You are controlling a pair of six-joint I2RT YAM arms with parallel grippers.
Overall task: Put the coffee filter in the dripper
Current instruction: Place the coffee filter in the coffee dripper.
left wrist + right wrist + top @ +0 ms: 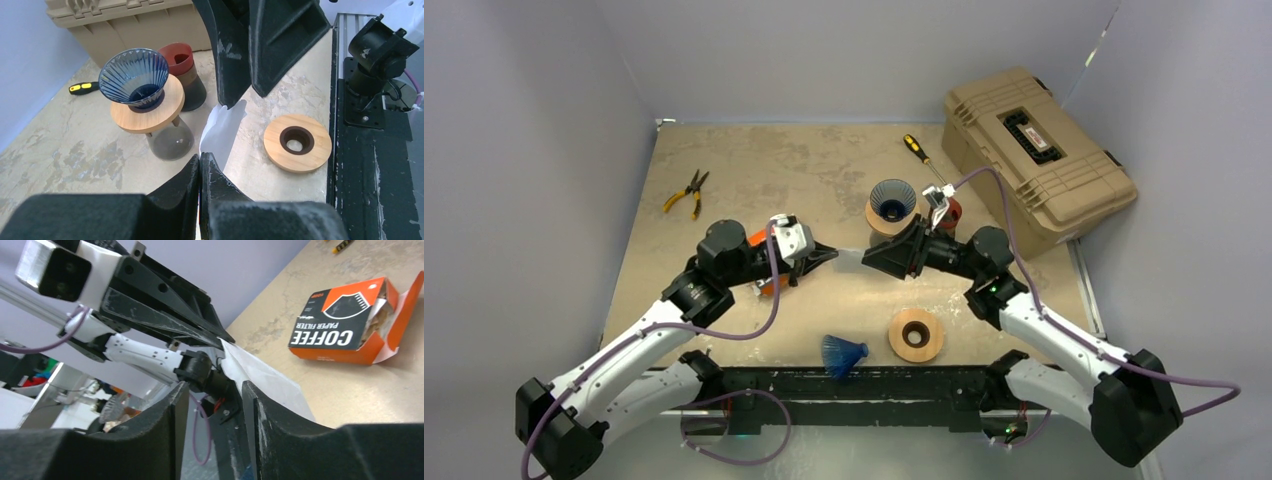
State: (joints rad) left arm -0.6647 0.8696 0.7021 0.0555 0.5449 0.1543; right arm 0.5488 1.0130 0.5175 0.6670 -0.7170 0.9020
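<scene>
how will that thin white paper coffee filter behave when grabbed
Probably floppy: the white paper coffee filter curves away from the shut left gripper. Likely very light and easily creased, a thin sheet inside the open right gripper.

A tan hard-plastic toolbox [1039, 155] with a black handle sits at the far right corner of the mottled beige worktop [774, 170]. Just beside its left end lies a screwdriver with a yellow-and-black handle [921, 155]. Yellow-handled pliers [687, 193] lie well apart, near the far left edge. An open orange cardboard box printed "COFFEE PAPER FILTER" [345, 322] lies flat. A round wooden ring with a dark centre hole [280, 150] rests near the front edge. A red-topped dark cup [192, 90] stands upright.
</scene>
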